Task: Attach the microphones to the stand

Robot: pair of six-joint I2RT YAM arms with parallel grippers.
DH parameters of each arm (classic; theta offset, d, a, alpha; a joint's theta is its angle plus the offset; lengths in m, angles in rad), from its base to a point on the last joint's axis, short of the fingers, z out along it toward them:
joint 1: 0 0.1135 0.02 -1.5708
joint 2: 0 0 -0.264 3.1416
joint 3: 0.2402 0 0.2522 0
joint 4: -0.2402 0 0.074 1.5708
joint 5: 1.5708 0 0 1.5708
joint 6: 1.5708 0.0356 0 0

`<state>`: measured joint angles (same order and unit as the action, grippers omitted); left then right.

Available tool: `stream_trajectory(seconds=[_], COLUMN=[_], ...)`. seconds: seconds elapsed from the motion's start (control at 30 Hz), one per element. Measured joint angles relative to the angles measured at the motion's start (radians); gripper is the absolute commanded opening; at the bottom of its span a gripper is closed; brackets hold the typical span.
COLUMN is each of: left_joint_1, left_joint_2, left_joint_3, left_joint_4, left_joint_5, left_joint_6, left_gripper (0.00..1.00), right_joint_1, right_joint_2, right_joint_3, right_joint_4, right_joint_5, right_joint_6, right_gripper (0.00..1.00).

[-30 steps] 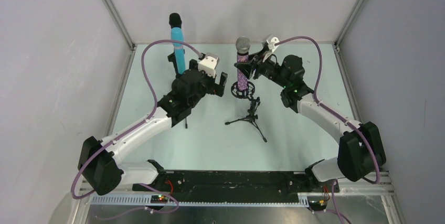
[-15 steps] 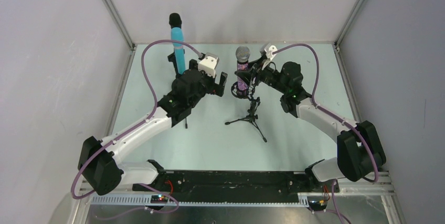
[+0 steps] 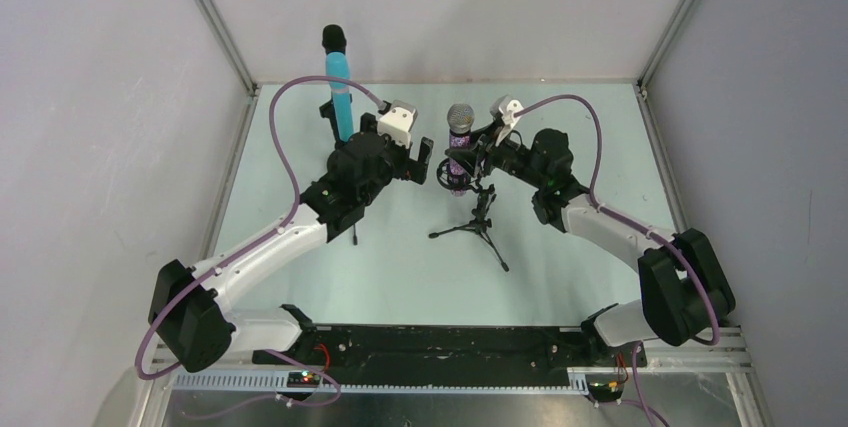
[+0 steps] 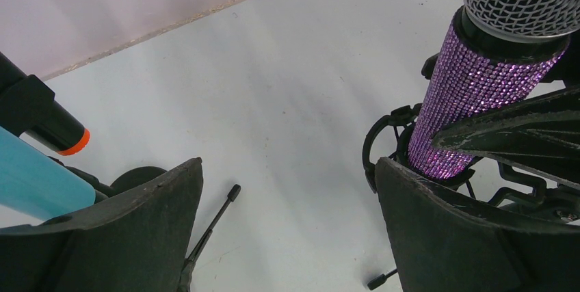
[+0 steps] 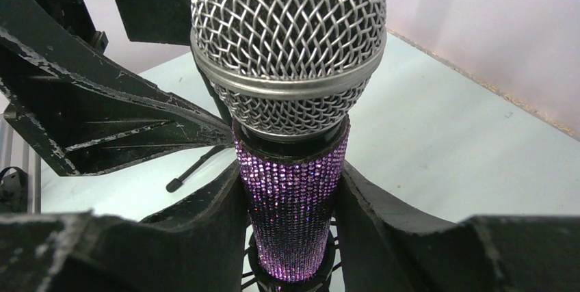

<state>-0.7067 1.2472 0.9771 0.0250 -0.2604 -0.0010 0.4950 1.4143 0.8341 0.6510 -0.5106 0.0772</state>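
The right gripper (image 5: 291, 227) has its two jaws pressed on the sparkly purple body of the purple microphone (image 5: 287, 52), one on each side, just under its silver mesh head. The microphone stands up straight. Its bottom end sits in the black ring (image 4: 373, 148) at the top of the little tripod stand (image 3: 480, 225). The very bottom of it shows below the ring.

The left gripper (image 4: 287, 169) is just beside the stand, on the robot's left side. Its jaws are wide apart and hold nothing.

Further left of the stand, the blue microphone (image 3: 340, 87) stands tall and upright, past the left arm. What holds it up is mostly hidden behind that arm. Right by the blue one is the black microphone (image 4: 58, 135) with an orange end. In the left wrist view most of it is cut off, so how it is held is hard to tell.

The stand's thin legs rest on the pale table (image 3: 400, 267).
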Motion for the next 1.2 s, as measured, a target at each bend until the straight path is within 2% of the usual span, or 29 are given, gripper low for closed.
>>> stream_trajectory(seconds=[0.17,0.27,0.33,0.53,0.6,0.8,1.2], left_joint_1=[0.0,0.0,0.0,0.0,0.0,0.0,0.0], left_joint_2=[0.0,0.0,0.0,0.0,0.0,0.0,-0.013], left_joint_3=[0.0,0.0,0.0,0.0,0.0,0.0,-0.008], left_joint_4=[0.0,0.0,0.0,0.0,0.0,0.0,0.001], left_joint_5=[0.0,0.0,0.0,0.0,0.0,0.0,-0.032], left_joint_6=[0.0,0.0,0.0,0.0,0.0,0.0,0.013], left_gripper=[0.98,0.98,0.98,0.98,0.98,0.98,0.98], right_joint_1=[0.001,0.001,0.001,0.002,0.002,0.002,-0.035], right_joint_2=[0.0,0.0,0.0,-0.013,-0.023,-0.05,-0.135], right_joint_3=[-0.002,-0.002,-0.002,-0.002,-0.002,-0.002,-0.002], right_joint_4=[0.002,0.0,-0.003,-0.007,-0.007,-0.006,0.012], right_joint_5=[-0.001,0.0,0.0,-0.001,-0.003,-0.008,-0.046], right_joint_6=[0.0,0.0,0.0,0.018,0.026,0.051,0.154], right_gripper=[0.38,0.5,0.63,0.87,0.92,0.99,0.99])
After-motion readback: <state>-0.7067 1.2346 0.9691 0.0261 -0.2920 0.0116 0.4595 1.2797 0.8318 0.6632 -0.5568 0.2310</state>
